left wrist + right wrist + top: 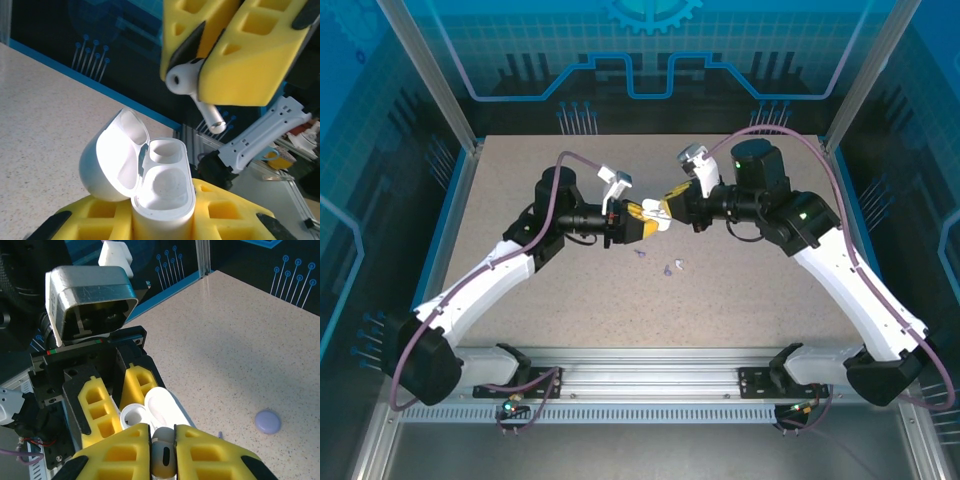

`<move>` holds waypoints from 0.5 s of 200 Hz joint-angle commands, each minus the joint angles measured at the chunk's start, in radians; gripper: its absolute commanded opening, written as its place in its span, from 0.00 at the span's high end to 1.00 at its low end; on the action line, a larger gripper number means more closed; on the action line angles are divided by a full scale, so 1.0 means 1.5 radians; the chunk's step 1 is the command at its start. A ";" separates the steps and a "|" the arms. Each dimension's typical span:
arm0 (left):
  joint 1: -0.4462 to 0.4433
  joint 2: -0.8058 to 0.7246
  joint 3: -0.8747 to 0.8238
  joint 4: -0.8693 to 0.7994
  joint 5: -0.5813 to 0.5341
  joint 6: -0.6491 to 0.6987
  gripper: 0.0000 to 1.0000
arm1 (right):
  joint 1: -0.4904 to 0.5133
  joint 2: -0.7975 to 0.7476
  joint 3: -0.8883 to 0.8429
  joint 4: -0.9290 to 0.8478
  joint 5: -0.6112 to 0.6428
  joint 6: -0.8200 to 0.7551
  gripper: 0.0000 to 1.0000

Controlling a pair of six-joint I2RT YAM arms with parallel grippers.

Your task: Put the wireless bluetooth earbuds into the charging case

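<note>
The table (570, 300) carries almost nothing, and the work happens above its middle, where the charging case is held in the air. The left arm (490, 275) and the right arm (840, 265) both reach inward, toward the case, from opposite sides.

The left gripper (632, 224) is clenched on the charging case (165, 200). Its yellow pads press on both sides of the lower body, and the case stands with its mouth up. The lid (117, 155) is swung open and leans back, away from the right gripper. The right gripper (672, 205) hangs just above the case and a little to one side, pinching one earbud (182, 77) between its pads. The earbud's stem (212, 117) points down and slants past the case, not yet toward it.

A flat purple disc (268, 421) lies on the table, well apart from the case. A few small pale pieces (670, 268) also lie on the table below the case. They are too small for me to say what they are.

The two sockets (165, 150) inside the case look empty. So I judge that the opening and the picking up are done, while no earbud is seated yet. What is left is to line the stem up with a socket, lower it in, and then do the same for the second earbud.
</note>
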 commanded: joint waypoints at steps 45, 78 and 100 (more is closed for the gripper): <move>0.002 0.043 0.103 -0.138 0.107 0.072 0.94 | 0.010 -0.053 -0.018 -0.007 0.060 -0.124 0.87; 0.002 0.056 0.130 -0.176 0.105 0.084 0.94 | 0.025 -0.068 -0.032 -0.002 0.083 -0.155 0.87; 0.002 0.061 0.138 -0.178 0.099 0.079 0.94 | 0.036 -0.067 -0.032 -0.010 0.088 -0.165 0.87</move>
